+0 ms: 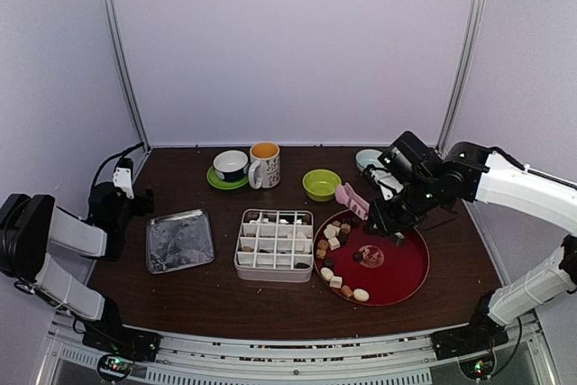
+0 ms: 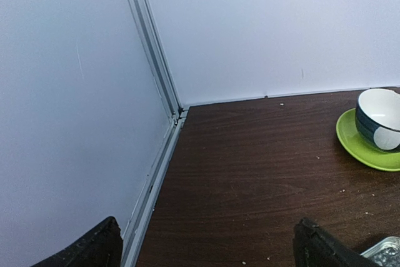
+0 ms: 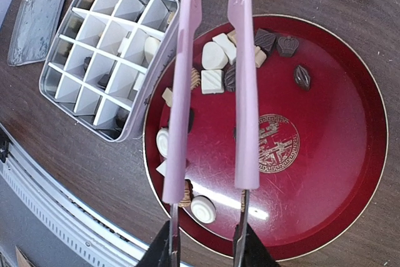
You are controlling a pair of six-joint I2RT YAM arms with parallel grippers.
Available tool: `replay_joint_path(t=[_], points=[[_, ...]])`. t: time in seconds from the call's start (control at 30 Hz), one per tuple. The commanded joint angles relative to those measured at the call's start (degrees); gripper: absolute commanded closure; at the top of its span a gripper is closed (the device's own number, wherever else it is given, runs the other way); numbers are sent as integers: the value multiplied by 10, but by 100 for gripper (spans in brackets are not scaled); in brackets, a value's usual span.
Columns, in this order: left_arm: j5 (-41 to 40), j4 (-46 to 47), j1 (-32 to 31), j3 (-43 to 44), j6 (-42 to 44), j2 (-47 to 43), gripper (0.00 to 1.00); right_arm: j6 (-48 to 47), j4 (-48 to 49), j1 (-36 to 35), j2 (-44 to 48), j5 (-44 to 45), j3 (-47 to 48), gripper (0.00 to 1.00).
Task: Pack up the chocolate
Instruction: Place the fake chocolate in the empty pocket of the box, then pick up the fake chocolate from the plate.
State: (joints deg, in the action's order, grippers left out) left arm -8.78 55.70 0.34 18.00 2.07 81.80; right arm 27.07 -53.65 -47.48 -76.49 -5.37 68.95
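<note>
**Pink tongs held over the red plate**

My right jaws are clamped on the pink tongs (image 3: 245,92). They are two smooth, matte plastic blades running side by side with a gap between them, and their far ends are cut off at the top of my wrist view. Beneath lies a glossy round red plate (image 3: 337,154) with a gold emblem. It carries most of the chocolate (image 3: 212,81): white squares, cream ovals and ribbed dark pieces, clustered on the side nearest the tin (image 3: 103,51). The tin is pale metal with white dividers. A cream oval and a few dark pieces sit in its cells; the rest is hard to make out. My left jaws stand apart above the wood-grain table (image 2: 250,173), with only their dark tips showing. A bowl (image 2: 378,117) is cropped at the edge.
</note>
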Motion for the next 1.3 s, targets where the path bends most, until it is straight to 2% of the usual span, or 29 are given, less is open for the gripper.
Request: replay_joint_path(t=[0.0, 0.4, 0.77, 1.0, 1.27], points=[[4, 33, 5, 5, 6, -1, 2, 7, 57, 2, 27, 27, -28, 72], [5, 33, 4, 5, 5, -1, 2, 12, 17, 2, 37, 68, -33, 74], [4, 33, 4, 5, 5, -1, 2, 14, 5, 2, 97, 43, -93, 72], [4, 33, 4, 5, 6, -1, 2, 36, 15, 2, 100, 96, -110, 74], [4, 33, 4, 5, 5, -1, 2, 45, 12, 3, 105, 108, -122, 73]])
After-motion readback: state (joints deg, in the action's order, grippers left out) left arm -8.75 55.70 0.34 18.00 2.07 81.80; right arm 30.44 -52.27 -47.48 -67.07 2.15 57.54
